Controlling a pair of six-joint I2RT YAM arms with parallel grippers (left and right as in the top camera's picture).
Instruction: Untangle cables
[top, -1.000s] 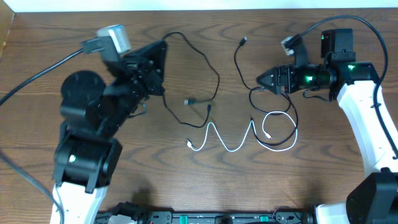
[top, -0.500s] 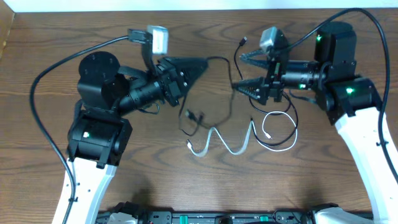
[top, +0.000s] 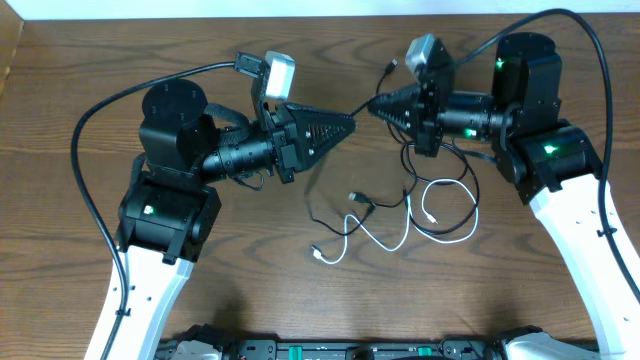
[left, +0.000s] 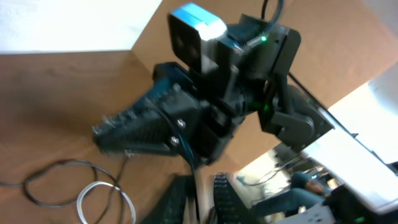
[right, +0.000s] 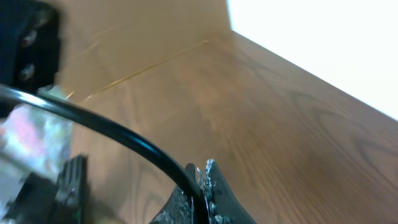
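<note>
Left gripper (top: 348, 123): grip state cannot be told. White cable (top: 388, 245) is laid on the table (top: 40, 200), crossed by black cable (right: 118, 130), which is clamped in the right gripper (top: 374, 107). Risks: crossings could be cinched if it is pulled; fingertips, just apart, could be clashed.
</note>
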